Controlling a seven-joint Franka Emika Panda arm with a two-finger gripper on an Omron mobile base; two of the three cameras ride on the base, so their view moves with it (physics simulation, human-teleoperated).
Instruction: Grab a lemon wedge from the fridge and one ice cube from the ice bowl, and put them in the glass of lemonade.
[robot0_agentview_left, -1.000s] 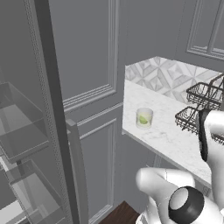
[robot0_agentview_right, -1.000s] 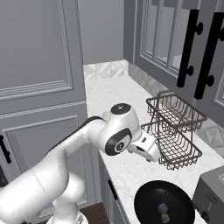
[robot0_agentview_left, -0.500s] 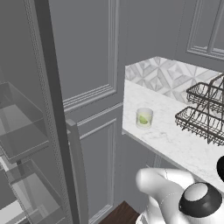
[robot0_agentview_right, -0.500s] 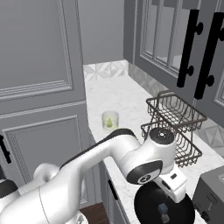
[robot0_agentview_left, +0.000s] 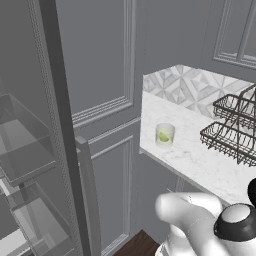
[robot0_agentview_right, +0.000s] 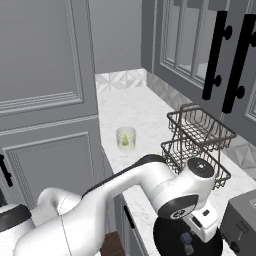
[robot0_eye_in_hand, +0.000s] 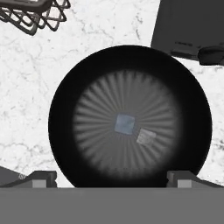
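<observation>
The ice bowl (robot0_eye_in_hand: 65, 109), black and round, lies straight below my open gripper (robot0_eye_in_hand: 113, 179), whose fingertips (robot0_eye_in_hand: 43, 178) stand wide apart at its near rim. Two ice cubes rest on its bottom: a bluish ice cube (robot0_eye_in_hand: 125, 124) at the centre and a paler ice cube (robot0_eye_in_hand: 146, 136) beside it. From the right base camera my gripper (robot0_agentview_right: 192, 237) hangs over the ice bowl (robot0_agentview_right: 162, 239). The glass of lemonade (robot0_agentview_left: 165, 135) (robot0_agentview_right: 126, 138) stands near the counter's edge, with what looks like the lemon wedge (robot0_agentview_right: 123, 142) inside. The fridge (robot0_agentview_left: 35, 165) stands open at the left.
A two-tier wire basket (robot0_agentview_right: 197, 142) (robot0_agentview_left: 235, 132) (robot0_eye_in_hand: 30, 15) stands on the marble counter (robot0_agentview_right: 130, 112) between glass and bowl. A dark toaster (robot0_agentview_right: 242, 225) (robot0_eye_in_hand: 192, 26) sits just past the bowl. Wall cabinets with black handles (robot0_agentview_right: 220, 55) hang above.
The arm has swung from beside the wire basket down and over to the black bowl. The gripper has stayed open with nothing in it.
</observation>
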